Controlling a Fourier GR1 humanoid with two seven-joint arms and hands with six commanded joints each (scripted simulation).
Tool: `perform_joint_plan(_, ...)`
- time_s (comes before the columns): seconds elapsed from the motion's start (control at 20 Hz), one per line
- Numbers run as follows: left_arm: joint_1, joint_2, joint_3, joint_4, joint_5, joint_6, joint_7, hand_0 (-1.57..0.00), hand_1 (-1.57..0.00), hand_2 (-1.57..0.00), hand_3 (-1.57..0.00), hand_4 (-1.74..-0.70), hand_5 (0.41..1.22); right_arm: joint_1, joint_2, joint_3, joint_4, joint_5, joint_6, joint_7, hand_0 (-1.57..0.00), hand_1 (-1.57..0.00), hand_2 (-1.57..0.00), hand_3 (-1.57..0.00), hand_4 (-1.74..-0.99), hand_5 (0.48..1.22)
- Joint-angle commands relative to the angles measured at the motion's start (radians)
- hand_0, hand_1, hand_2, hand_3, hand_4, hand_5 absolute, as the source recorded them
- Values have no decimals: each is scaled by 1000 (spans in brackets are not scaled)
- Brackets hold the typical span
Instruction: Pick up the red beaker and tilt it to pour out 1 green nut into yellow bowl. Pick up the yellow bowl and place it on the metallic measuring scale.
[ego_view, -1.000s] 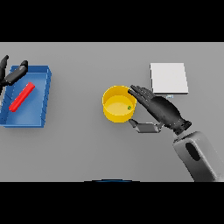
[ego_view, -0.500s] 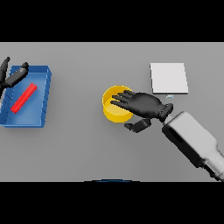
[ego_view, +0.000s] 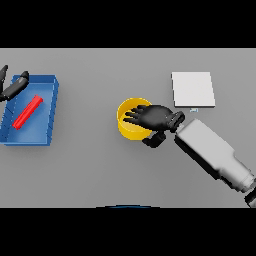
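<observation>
You're looking straight down at a flat, matte grey table w/ no pattern or seams; it fills the view edge to edge. No walls, floor or windows in sight. Light is soft & even, w/ only faint shadows on the surface. Nothing else of the room shows.

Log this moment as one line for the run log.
right hand: over yellow bowl, fingers spread | left hand: above blue tray | red beaker: lying in tray | scale: bare
</observation>
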Motion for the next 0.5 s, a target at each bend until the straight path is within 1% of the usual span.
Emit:
perform_joint_plan(0.0,2,3,4,4,0,0,-7,1,1,1,1,-717,684,-11,2,2,-2,-5,23,-3,1,1,1,1,-1275,735)
perform_joint_plan(0.1,-3,2,0,-3,-2,6,3,1,1,1,1,-717,688,-22,12,9,7,-5,41,3,1,1,1,1,-1290,746)
perform_joint_plan(0.15,3,7,3,-14,2,3,-6,1,1,1,1,-718,688,-23,26,9,27,-6,41,16,1,1,1,1,-1297,753)
perform_joint_plan(0.2,5,8,4,-16,6,-3,-12,1,1,1,1,-719,686,-19,26,-1,21,-17,49,20,1,1,1,1,-1305,763)
perform_joint_plan(0.3,6,11,3,-19,5,1,-3,1,1,1,1,-713,686,-16,45,-4,44,-20,60,48,-3,-16,-19,-43,-1336,810)
perform_joint_plan(0.35,7,15,5,-18,6,-3,-9,1,1,1,1,-712,689,-8,43,-4,39,-22,65,49,-110,-97,-86,-96,-1360,842)
perform_joint_plan(0.4,6,11,5,-18,6,0,-9,1,1,1,1,-714,691,-7,47,-1,33,-19,65,48,-287,-236,-176,-173,-1387,873)
perform_joint_plan(0.45,7,14,8,-21,10,5,-3,1,1,1,1,-716,692,-17,40,3,44,-12,53,28,-544,-473,-310,-262,-1420,943)
